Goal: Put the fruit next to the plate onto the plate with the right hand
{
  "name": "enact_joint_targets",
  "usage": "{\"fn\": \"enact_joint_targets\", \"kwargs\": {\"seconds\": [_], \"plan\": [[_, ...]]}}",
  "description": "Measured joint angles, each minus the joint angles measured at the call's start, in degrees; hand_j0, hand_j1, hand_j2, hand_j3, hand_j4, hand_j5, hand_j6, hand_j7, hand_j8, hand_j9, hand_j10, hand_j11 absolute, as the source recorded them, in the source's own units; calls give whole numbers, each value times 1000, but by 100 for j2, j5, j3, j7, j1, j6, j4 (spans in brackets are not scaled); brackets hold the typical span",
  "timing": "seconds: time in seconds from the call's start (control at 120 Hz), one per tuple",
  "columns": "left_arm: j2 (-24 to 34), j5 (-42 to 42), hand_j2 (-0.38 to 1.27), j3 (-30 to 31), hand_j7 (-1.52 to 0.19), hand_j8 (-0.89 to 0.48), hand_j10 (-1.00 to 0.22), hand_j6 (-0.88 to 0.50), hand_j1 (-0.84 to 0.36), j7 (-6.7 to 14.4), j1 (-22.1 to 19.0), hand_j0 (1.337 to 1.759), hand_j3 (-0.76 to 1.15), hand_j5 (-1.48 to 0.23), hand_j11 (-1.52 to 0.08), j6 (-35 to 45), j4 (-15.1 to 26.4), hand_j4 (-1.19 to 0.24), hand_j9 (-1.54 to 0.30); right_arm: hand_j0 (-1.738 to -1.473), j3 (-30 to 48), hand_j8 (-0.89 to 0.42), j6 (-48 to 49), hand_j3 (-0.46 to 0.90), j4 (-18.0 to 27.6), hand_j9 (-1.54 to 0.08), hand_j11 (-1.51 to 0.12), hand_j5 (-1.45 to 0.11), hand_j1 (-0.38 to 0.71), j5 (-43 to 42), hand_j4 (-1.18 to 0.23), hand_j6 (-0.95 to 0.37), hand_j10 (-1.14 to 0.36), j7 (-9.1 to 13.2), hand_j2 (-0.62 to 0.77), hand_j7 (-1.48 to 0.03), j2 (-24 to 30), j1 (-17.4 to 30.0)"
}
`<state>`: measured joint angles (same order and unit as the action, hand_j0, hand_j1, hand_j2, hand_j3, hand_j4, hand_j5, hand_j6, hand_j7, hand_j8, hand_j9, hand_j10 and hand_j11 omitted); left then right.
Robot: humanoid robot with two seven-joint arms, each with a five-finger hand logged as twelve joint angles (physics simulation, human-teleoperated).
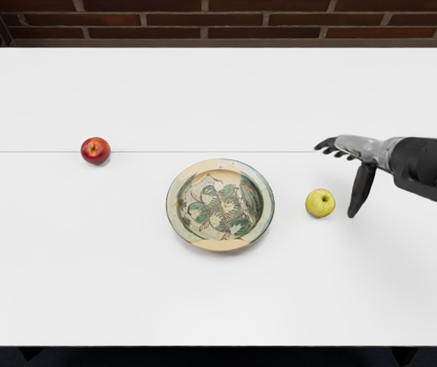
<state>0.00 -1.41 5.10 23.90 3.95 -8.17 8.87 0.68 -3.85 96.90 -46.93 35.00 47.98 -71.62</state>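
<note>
One plate and two apples sit on the counter: a red apple far left, a green apple just right of the plate. My right robot hand, fingers spread, seems clear of it.

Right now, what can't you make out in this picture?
Head view:
- Height of the right hand over the table: one view cannot settle it.
- right arm: cut by right edge.
- left arm: outside the frame.
- Undersides of the green apple and red apple: self-hidden.

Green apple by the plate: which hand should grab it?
Right. The right hand hovers open just beside the green apple, right of the plate; the left arm is out of view.
</note>
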Motion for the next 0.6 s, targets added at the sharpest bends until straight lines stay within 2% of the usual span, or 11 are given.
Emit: {"fn": "enact_joint_targets", "kwargs": {"seconds": [0.125, 0.35, 0.6], "plan": [[0, 0, 2, 0, -11, -9, -9, -9, 339, 0, 0, 1658, 0, -11, -11, -1, 0, -9, -11, -1658, -194, -133, -537, 0, 217, -167, -166, -167, -198, -390, -132, -134, -131, 0, -23, -166, 70, 107], [0, 0, 2, -15, -11, -9, -9, -9, 339, 0, 0, 1658, 0, -11, -11, 0, 2, -9, -11, -1658, -284, -115, -1368, 0, 299, -143, -143, -143, -219, -1191, -114, -117, -114, 0, -19, -143, -141, 647], [0, 0, 2, -18, -11, -9, -9, -9, 339, 0, 0, 1658, 0, -11, -11, -1, 3, -9, -11, -1658, -303, -189, -1895, 0, 309, -239, -239, -240, -131, -1498, -188, -190, -188, 0, -34, -239, -307, 927]]}}
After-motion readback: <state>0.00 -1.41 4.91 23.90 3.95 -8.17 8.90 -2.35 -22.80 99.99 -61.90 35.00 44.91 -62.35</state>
